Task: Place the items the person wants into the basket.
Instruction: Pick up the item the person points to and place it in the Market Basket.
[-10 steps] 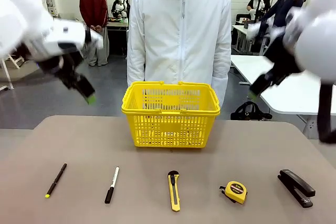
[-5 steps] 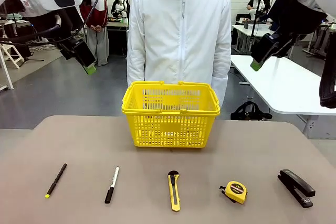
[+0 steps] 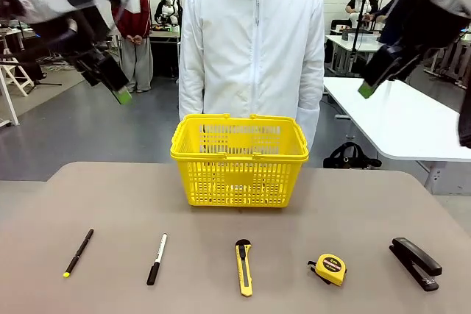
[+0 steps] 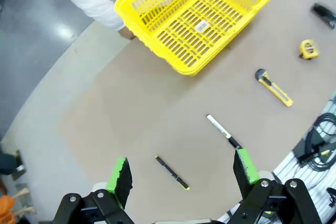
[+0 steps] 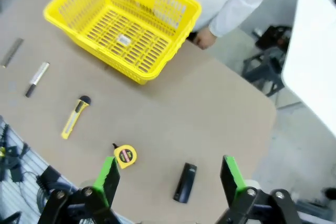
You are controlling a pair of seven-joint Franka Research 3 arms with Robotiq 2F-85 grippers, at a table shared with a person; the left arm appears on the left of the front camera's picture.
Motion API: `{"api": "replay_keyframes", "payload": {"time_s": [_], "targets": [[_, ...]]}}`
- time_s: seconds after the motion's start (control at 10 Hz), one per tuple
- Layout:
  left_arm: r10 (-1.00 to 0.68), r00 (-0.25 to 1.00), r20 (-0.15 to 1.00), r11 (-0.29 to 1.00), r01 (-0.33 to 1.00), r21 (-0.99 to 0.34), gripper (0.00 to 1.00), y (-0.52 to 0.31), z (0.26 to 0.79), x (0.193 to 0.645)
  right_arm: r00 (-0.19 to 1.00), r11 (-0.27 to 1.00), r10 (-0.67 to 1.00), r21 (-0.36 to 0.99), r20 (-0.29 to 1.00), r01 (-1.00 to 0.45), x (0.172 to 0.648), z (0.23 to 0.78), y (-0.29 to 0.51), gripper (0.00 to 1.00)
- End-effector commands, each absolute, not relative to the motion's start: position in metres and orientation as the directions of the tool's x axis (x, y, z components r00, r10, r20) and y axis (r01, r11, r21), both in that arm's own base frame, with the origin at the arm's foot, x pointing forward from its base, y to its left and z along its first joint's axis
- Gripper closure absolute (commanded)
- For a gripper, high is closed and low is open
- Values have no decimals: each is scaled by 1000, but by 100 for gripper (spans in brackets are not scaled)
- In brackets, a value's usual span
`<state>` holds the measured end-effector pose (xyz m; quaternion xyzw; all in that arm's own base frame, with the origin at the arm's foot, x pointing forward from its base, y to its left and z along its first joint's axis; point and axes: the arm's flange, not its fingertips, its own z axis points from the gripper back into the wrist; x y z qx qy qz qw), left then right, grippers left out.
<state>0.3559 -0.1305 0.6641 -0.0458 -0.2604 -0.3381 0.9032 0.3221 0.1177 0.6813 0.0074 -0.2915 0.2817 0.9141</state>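
Left hand [image 3: 118, 92] and right hand [image 3: 370, 86] higher than a second ago, perhaps slightly wider apart.

Empty yellow lattice basket [image 3: 239, 182] upright mid-table, person [image 3: 252, 42] in white jacket behind, black-capped marker [image 3: 157, 259], yellow tape measure [image 3: 330, 268] lying nearer

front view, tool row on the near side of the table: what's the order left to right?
black pen with yellow tip → white marker with black cap → yellow utility knife → yellow tape measure → black stapler
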Motion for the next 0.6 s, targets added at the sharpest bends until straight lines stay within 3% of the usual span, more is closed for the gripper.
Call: {"api": "replay_keyframes", "payload": {"time_s": [0.0, 0.3, 0.5], "targets": [[-517, 646, 561, 725, 679, -114, 0, -47, 685, 332, 642, 830, 414, 22, 645, -557, 272, 676, 33, 0], [-400, 671, 625, 739, 639, -213, 0, 43, 692, 301, 620, 785, 257, 214, 741, -581, 228, 673, -61, 0], [-308, 676, 670, 760, 598, -255, 0, 89, 686, 280, 591, 781, 202, 236, 781, -579, 202, 672, -95, 0]]}}
